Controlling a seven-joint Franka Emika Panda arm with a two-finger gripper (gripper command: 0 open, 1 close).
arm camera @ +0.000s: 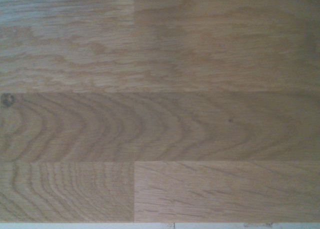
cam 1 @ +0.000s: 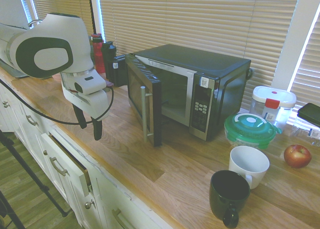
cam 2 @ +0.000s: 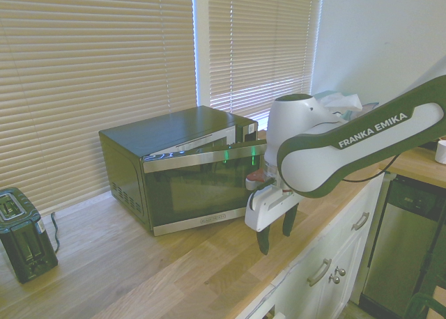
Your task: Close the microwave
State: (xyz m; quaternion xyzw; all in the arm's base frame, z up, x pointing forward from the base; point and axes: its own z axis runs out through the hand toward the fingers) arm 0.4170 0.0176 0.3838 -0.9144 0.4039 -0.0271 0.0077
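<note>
At the left of the first exterior view, the claw of the white-and-black arm (cam 1: 90, 121) hangs over the pale wooden tabletop (cam 1: 120, 161), its two dark fingers spread with nothing between them. Just right of it, apart, the silver vertical bar handle (cam 1: 144, 114) fronts the half-open dark glass door (cam 1: 142, 96) of the boxy black microwave (cam 1: 200, 64). Pushing from too near the hinge could stall the door; catching the bar between the fingers could drag it wider; a hard shove could slide the microwave rightward into the round green-lidded container (cam 1: 250, 129) beside it.
</note>
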